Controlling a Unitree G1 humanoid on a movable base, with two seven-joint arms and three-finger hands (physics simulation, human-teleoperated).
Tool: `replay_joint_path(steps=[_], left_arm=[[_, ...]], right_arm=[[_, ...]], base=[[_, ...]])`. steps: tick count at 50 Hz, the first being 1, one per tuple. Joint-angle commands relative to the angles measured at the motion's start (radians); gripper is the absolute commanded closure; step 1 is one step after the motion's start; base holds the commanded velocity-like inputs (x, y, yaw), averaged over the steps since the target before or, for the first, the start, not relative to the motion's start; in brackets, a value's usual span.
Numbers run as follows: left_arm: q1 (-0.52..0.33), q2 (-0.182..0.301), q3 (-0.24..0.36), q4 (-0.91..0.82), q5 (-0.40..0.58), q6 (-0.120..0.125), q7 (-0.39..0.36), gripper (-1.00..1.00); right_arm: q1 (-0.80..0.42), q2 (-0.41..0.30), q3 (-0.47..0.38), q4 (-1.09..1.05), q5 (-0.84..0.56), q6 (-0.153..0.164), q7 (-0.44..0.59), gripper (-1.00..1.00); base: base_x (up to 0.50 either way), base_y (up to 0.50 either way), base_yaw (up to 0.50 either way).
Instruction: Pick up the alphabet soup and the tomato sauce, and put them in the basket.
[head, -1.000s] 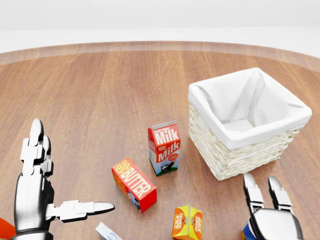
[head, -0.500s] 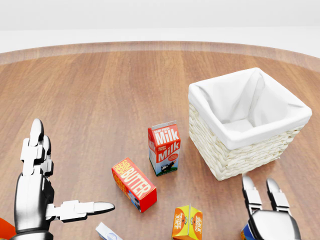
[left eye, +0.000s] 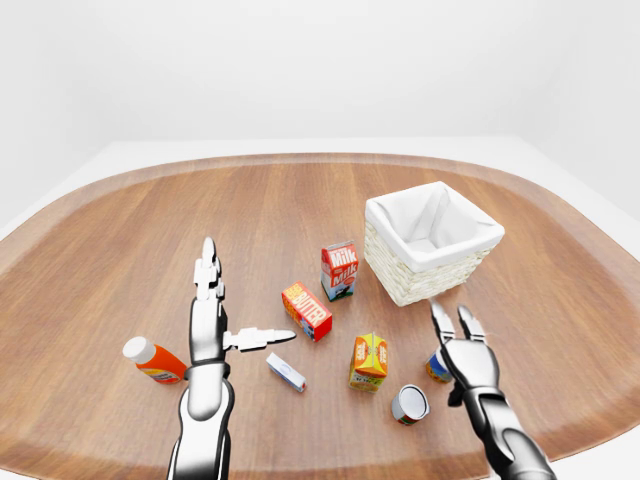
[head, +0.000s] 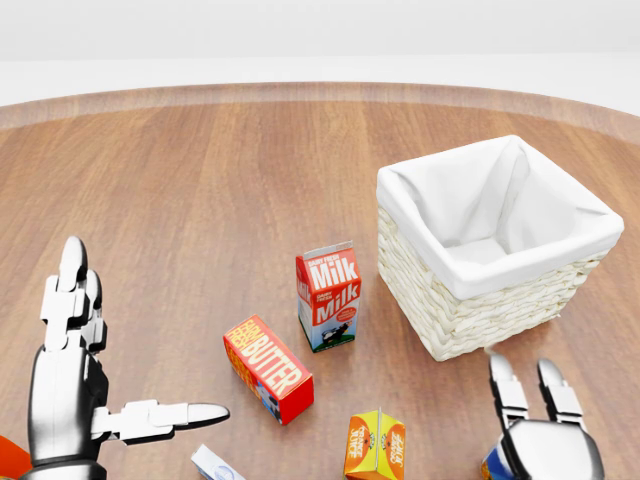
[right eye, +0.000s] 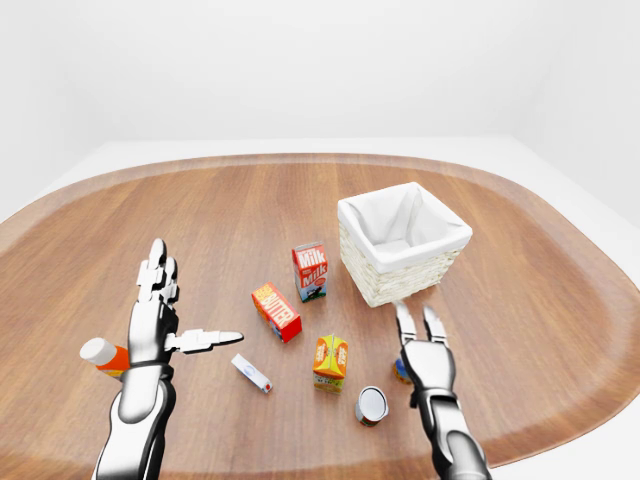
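— In the left-eye view, what hides behind the right robot hand?
— A small blue and orange can, mostly covered. Fingers spread, holding nothing. A silver can lies beside it on the brown wooden bench.
— And the head view?
— The left robot hand is wide open, empty. The white lined wicker basket stands above.

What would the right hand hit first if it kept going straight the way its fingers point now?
Most likely the basket. The right hand is open, and its fingers point up the view toward the basket's near wicker wall, with only bare table between. Depth is hard to judge, so it might pass over the rim.
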Motion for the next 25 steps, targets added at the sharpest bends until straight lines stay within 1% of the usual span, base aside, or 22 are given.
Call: replay_joint_path(steps=[1,13,25], left_arm=[[-0.001,0.0,0.002,-0.005,-0.001,0.0,0.001,-1.0],[-0.001,0.0,0.002,-0.005,-0.001,0.0,0.001,-1.0],[-0.001,0.0,0.002,-0.005,-0.001,0.0,0.001,-1.0]], right_arm=[[-0.028,-0.009,0.006,0.023,0.006,0.0,-0.024,-1.0],[-0.035,-0.009,0.014,0.039,0.011,0.0,-0.031,-1.0],[-0.064,-0.012,0.029,0.103,0.01,0.0,-0.064,-1.0]], base=[[0.0,0.0,0.0],[0.0,0.0,0.0],[0.0,0.0,0.0]])
